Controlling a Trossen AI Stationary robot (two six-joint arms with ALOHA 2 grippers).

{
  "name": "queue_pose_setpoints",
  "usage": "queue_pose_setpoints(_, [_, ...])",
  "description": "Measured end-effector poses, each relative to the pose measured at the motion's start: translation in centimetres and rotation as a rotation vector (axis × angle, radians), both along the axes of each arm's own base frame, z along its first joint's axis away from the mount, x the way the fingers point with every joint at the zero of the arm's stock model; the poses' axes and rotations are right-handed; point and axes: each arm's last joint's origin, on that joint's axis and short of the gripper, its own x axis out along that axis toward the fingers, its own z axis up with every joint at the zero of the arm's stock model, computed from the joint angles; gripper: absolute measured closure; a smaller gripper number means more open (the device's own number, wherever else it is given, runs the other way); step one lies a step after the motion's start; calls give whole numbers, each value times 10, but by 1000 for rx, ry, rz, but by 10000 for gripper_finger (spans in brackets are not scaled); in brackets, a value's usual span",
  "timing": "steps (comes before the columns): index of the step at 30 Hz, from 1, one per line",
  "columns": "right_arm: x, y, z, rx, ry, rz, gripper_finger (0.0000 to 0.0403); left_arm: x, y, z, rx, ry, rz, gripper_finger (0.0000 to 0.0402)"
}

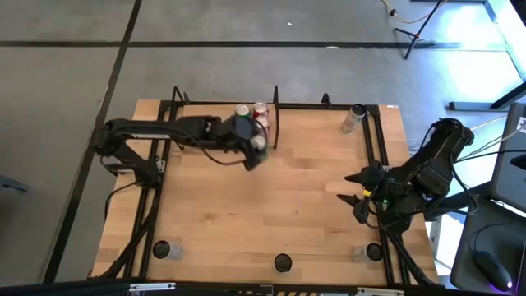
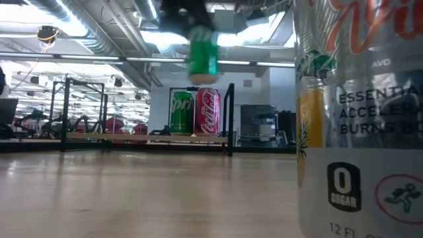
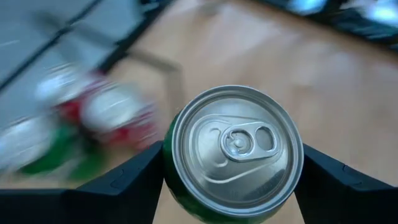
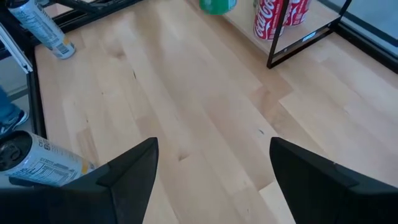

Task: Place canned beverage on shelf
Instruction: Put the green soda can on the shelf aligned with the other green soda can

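Observation:
My left gripper is shut on a green can, held high above the table just in front of the shelf. The can's silver top fills the left wrist view. A green can and a red cola can stand upright on the shelf's light-wood plank, near its right end, by a black upright rod. My right gripper is open and empty over the table's right side, its fingers apart. My left gripper pinches the green can's side wall just below the top rim, between its two fingers. The fingers come from above, pointing down. The can hangs upright below the gripper, lifted clear of the table and the shelf.
A slim pale can stands at the far right by the black frame. Three more cans stand along the near edge; one white can looms in the low view. Bare wood lies mid-table.

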Motion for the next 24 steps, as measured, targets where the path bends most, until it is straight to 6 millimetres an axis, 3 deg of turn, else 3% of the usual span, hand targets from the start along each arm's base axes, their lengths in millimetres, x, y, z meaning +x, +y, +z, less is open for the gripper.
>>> queue_pose_setpoints(4, [0,0,0,-12,-14,-8,105,-20,16,-10,33,91,127,130])
queue_pose_setpoints(12, [0,0,0,-14,-16,-10,105,-35,56,-62,-73,90,237,130])
queue_pose_setpoints(18, [0,0,0,-14,-16,-9,105,-39,83,-77,-87,11,296,130])
queue_pose_setpoints(24, [0,0,0,-14,-15,-9,105,-38,93,-84,-91,35,272,130])
